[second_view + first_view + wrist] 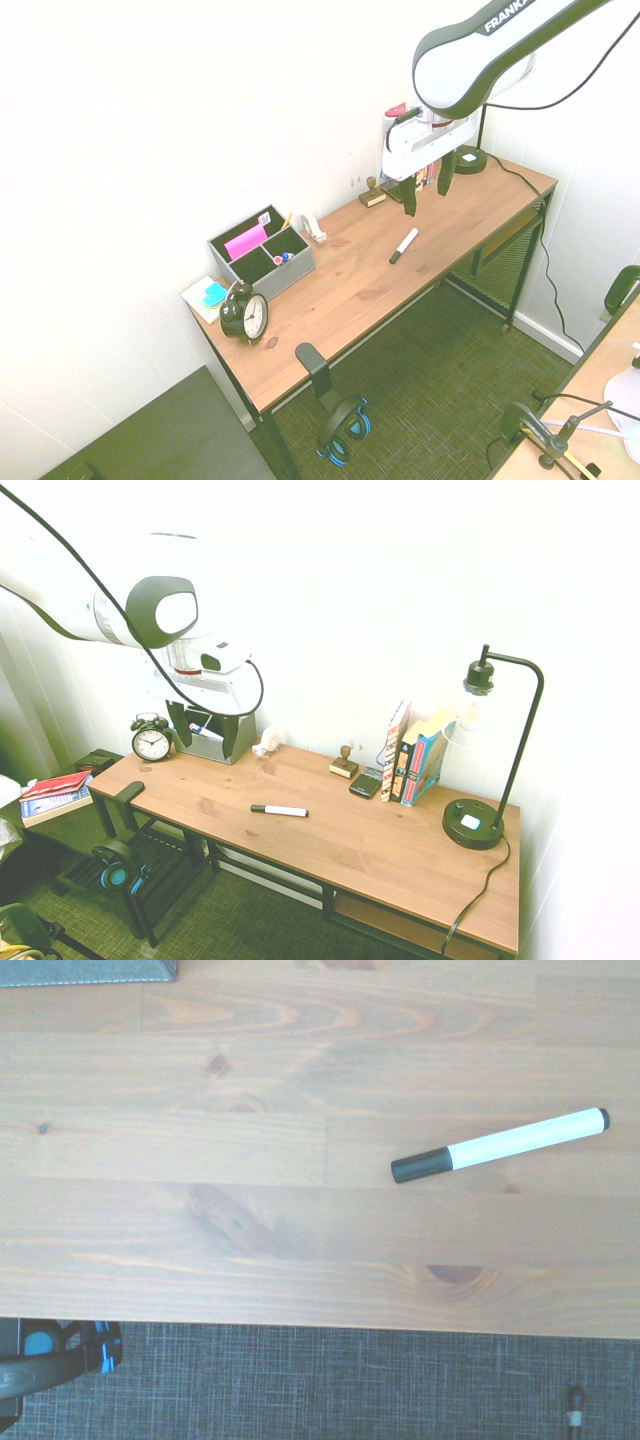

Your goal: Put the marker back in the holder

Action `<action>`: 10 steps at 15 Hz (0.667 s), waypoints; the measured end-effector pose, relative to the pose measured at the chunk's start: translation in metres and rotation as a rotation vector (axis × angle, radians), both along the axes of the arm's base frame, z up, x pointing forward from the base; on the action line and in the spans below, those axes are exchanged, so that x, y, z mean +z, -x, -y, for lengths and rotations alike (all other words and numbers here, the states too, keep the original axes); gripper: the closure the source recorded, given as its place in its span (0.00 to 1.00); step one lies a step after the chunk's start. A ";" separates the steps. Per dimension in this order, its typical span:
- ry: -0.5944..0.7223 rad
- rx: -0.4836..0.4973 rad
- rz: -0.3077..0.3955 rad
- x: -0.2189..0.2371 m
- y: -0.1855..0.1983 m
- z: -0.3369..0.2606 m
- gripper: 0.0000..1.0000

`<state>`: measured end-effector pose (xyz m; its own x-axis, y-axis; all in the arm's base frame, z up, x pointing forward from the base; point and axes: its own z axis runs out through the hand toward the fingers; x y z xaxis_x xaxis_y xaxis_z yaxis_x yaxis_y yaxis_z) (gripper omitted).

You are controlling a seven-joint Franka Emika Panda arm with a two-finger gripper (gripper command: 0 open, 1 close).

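Gripper [427, 186] points straight down, open, above marker [404, 245].

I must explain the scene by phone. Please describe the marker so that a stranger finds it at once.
Look at the long wooden desk. Near the middle of its top, toward the front edge, the marker lies flat and alone. It has a white barrel and black cap; the other marker stands in the grey holder.
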<state>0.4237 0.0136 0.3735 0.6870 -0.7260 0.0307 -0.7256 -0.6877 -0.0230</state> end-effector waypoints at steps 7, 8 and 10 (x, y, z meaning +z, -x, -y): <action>-0.070 -0.302 0.010 -0.039 -0.020 0.018 0.00; -0.078 -0.365 0.005 -0.054 -0.023 0.028 0.00; -0.100 -0.488 -0.017 -0.089 -0.027 0.045 0.00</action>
